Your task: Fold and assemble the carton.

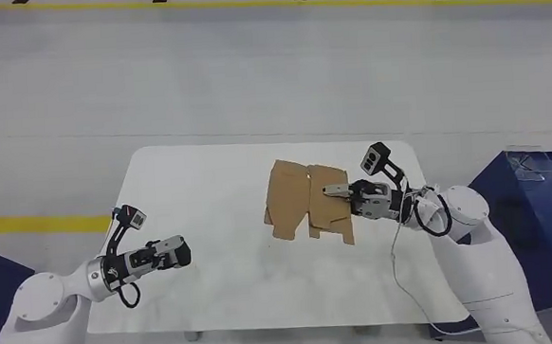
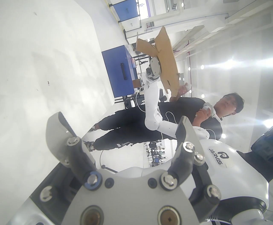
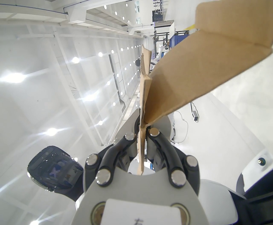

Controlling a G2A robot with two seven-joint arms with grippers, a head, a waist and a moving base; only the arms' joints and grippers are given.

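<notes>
A flat brown cardboard carton (image 1: pixel 306 200) hangs unfolded over the right half of the white table (image 1: pixel 216 271). My right gripper (image 1: pixel 332 191) is shut on one edge of it; in the right wrist view the carton (image 3: pixel 192 70) stands between the two fingers (image 3: pixel 130 140), one panel bent away. From the left wrist view the carton (image 2: pixel 166 61) is seen far off, lifted clear of the table. My left gripper (image 1: pixel 181 250) is held well above the table's front left, open, with nothing between its fingers (image 2: pixel 64 130).
A blue cabinet (image 1: pixel 535 204) stands right of the table, close to the right arm. A person stands beyond the table's edge in the left wrist view, apart from the carton. The table (image 2: pixel 42 64) stretches bare between the two arms.
</notes>
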